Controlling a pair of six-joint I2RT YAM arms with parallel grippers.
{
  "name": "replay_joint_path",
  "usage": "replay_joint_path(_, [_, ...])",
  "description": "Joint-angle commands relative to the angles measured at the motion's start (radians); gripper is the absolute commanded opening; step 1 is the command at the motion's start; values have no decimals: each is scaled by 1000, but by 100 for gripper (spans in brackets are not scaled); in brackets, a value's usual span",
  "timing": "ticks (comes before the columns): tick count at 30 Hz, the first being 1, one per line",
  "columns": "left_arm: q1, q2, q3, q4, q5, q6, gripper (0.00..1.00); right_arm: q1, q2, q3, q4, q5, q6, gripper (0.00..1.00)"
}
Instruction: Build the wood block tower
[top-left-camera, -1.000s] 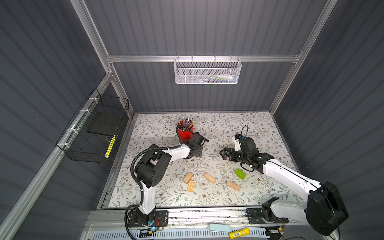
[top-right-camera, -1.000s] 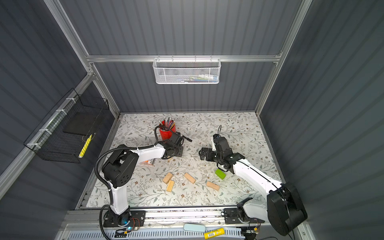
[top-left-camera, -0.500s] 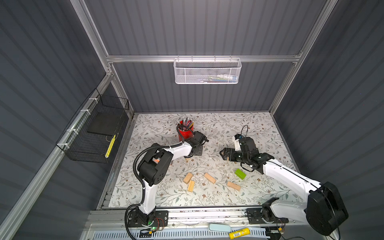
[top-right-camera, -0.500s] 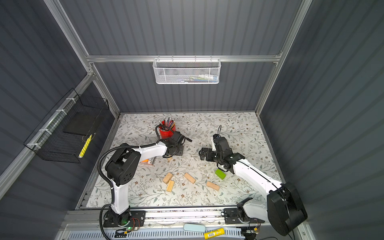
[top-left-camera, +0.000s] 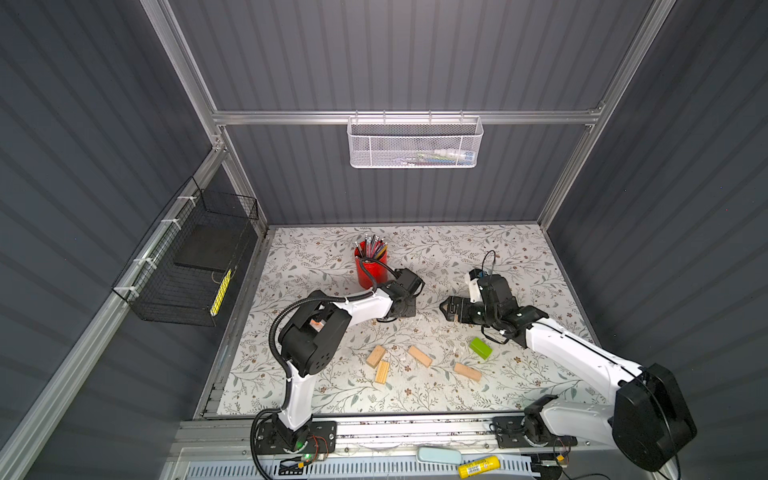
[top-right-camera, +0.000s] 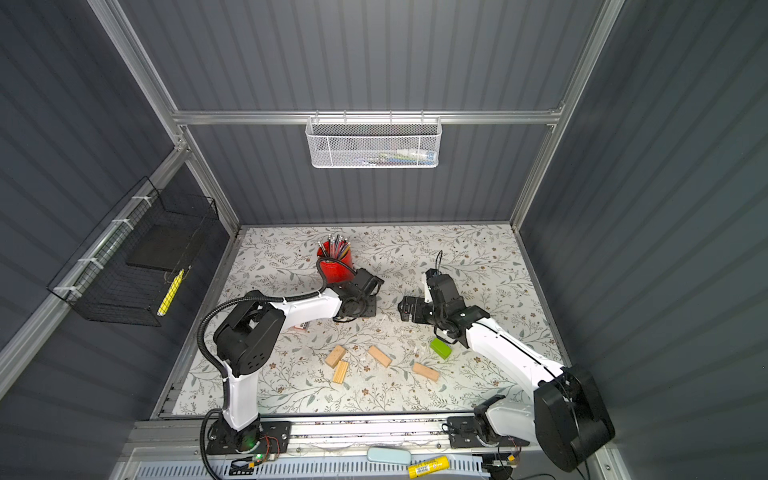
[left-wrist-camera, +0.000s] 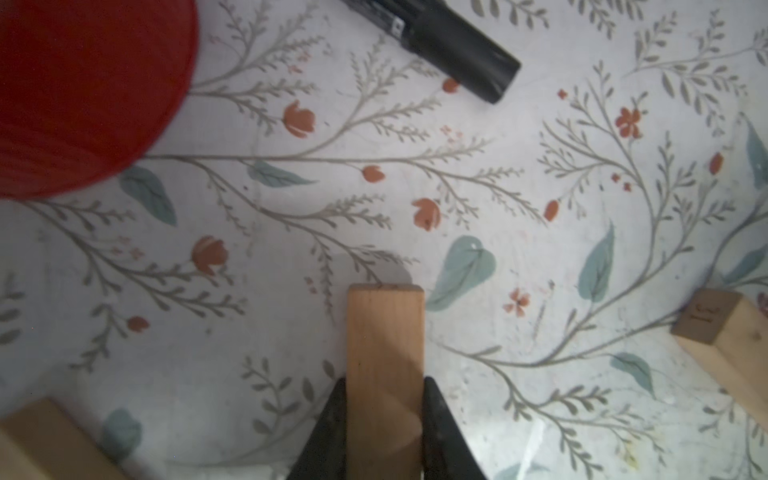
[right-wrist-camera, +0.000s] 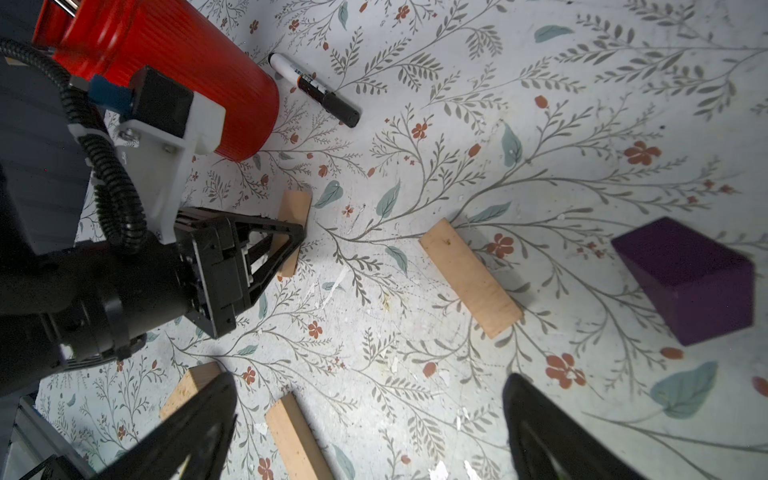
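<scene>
The left pincer (left-wrist-camera: 384, 384) grasps a pale wood block (left-wrist-camera: 384, 324) across its short width. The block lies flat on the table (left-wrist-camera: 498, 187), just near and right of the red pencil cup (left-wrist-camera: 83, 91), with its long axis running straight ahead out of the jaws. The right pincer (right-wrist-camera: 370, 380) hangs released further right, nearer the purple block (right-wrist-camera: 685, 282); nothing is stacked yet.

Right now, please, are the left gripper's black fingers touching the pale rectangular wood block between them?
Touching. The left wrist view shows the left gripper with both black fingers pressed flush against the pale rectangular wood block along its sides, no gap.
</scene>
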Motion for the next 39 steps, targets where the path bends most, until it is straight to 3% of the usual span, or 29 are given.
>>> replay_joint_path(1, [-39, 7, -13, -129, 6, -63, 17, 5, -16, 9, -25, 9, 5, 99])
replay_joint_path(9, [-80, -14, -60, -125, -22, -132, 21, 4, -28, -6, -22, 0, 14, 99])
replay_joint_path(18, [-86, -1, -26, -144, -29, -139, 35, 5, -36, 0, -25, -2, 16, 99])
replay_joint_path(39, [-90, -38, -38, -116, 19, -157, 38, -1, -52, 20, -61, 2, 11, 99])
